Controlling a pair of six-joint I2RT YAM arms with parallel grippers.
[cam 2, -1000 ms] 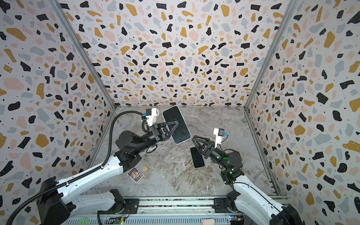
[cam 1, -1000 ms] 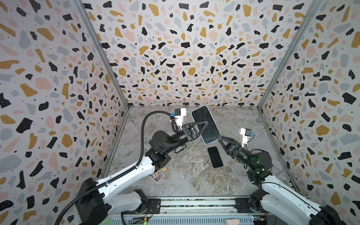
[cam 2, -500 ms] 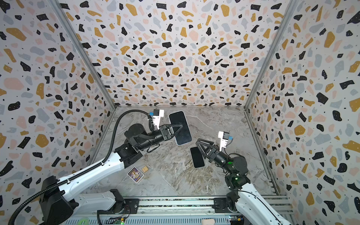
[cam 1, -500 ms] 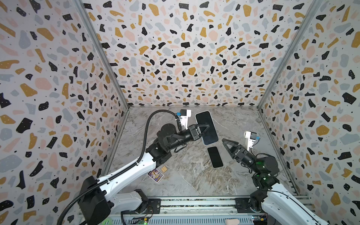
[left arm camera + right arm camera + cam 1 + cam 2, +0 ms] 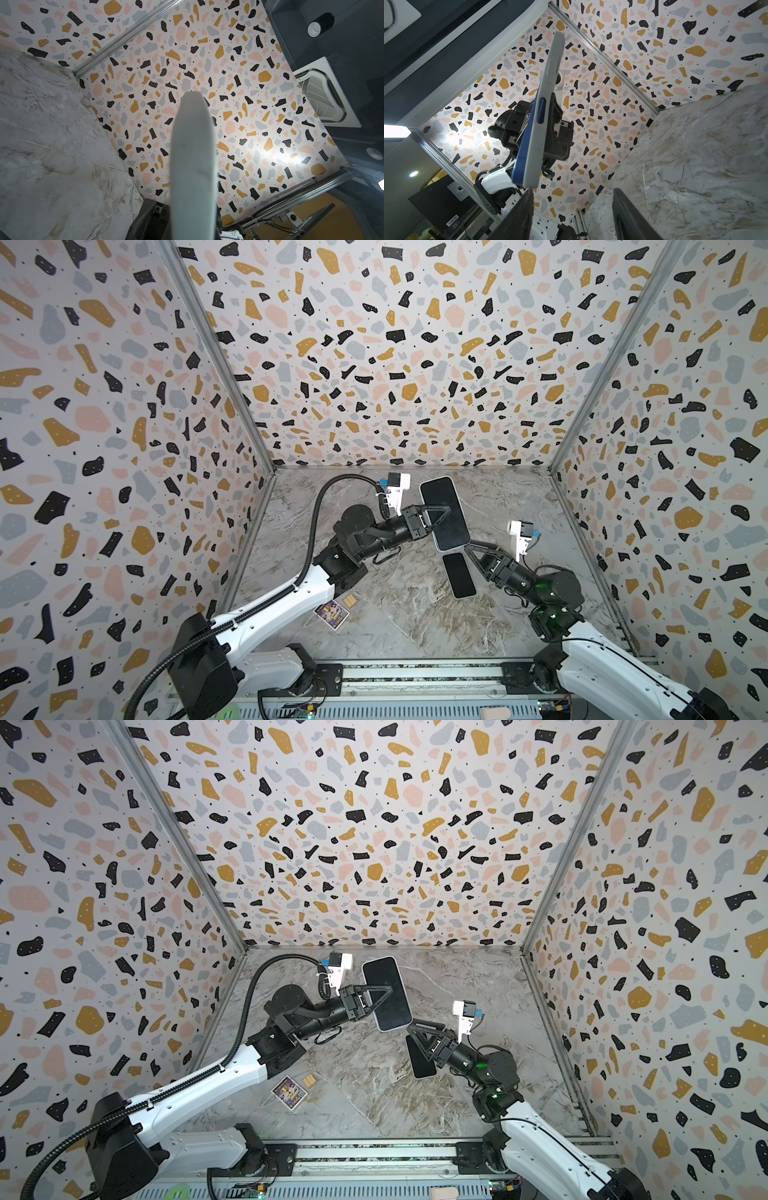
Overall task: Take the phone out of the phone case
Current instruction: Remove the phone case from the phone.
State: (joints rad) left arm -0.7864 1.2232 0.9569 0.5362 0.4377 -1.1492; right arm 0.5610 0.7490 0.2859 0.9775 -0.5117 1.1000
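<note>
A: Where is the cased phone (image 5: 454,531)?
B: Raised above the bench (image 5: 395,614), clamped by its long side in the left pincer (image 5: 448,511) — dark screen upward.
A: And the right pincer (image 5: 573,192)?
B: Jaws apart, holding nothing — just beside the phone's near end.

Cased phone (image 5: 454,531) shifted slightly; right fingers (image 5: 482,556) returned close under its lower corner.

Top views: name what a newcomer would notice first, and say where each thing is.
The cased phone stands out, held off the marble table towards its back by the left tool, which is shut on it. A dark phone lies flat on the table nearer the robot's base, beside the open right tool. Loud terrazzo walls box everything in.
</note>
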